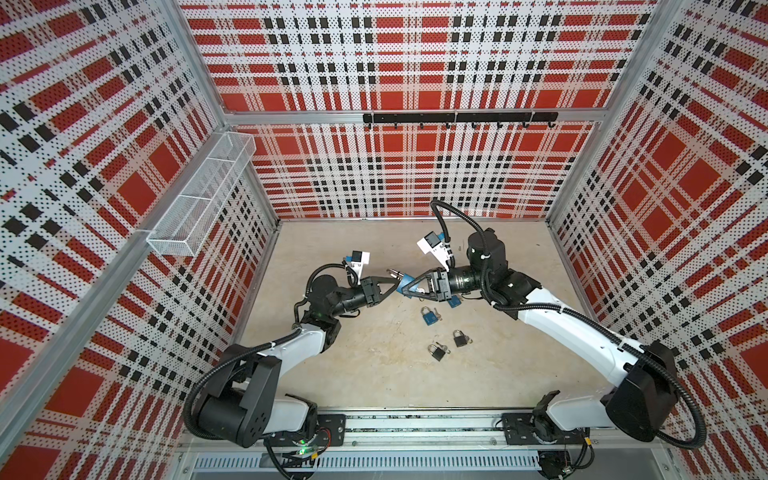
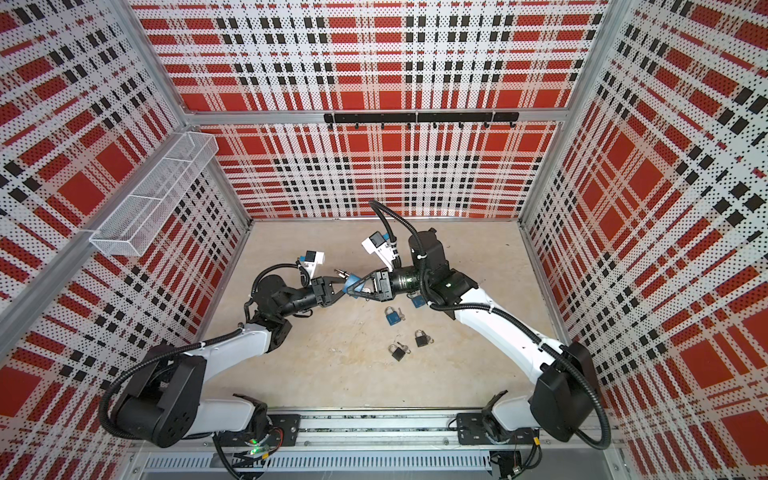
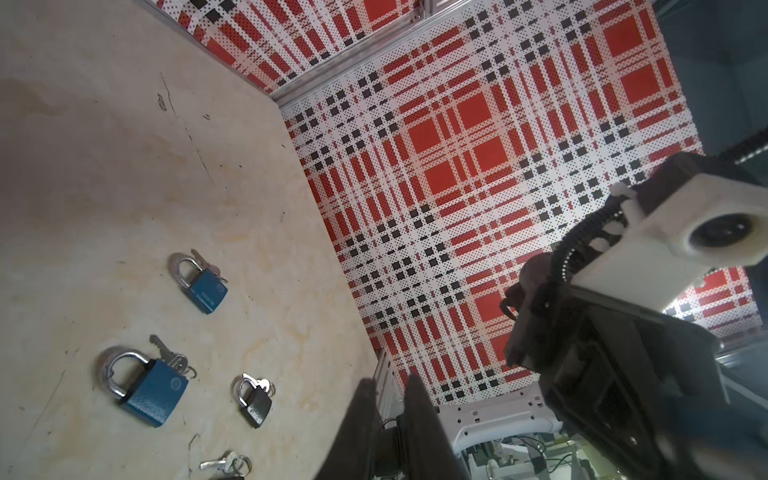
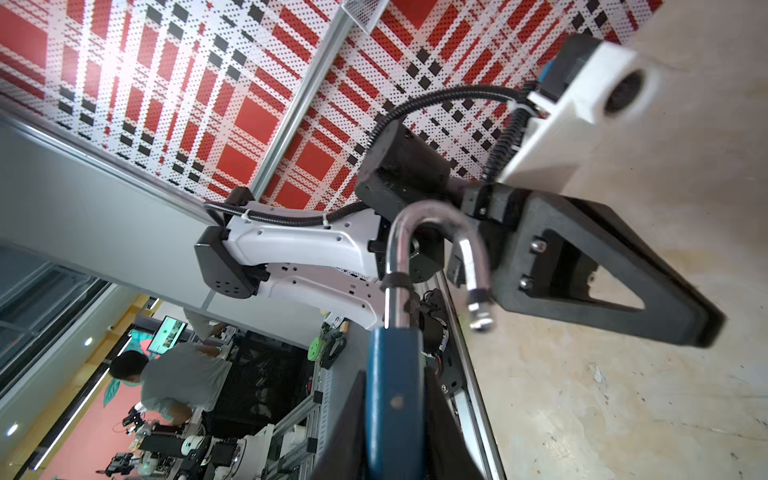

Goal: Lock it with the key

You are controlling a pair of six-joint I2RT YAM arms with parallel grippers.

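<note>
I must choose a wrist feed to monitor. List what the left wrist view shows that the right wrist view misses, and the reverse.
Left wrist only: lying on the table, a blue padlock, a second blue padlock, a black padlock and loose keys. Right wrist only: the held padlock clamped in the right end effector, its shackle swung open, and a person outside the cell. Both: the table, the plaid wall and the opposite arm's wrist camera.

From high overhead, both top views look down on the whole table [image 1: 374, 382]. Wrist cameras sit close behind the left tool [image 3: 388, 411] and right tool [image 4: 395, 407], each facing the other.
</note>
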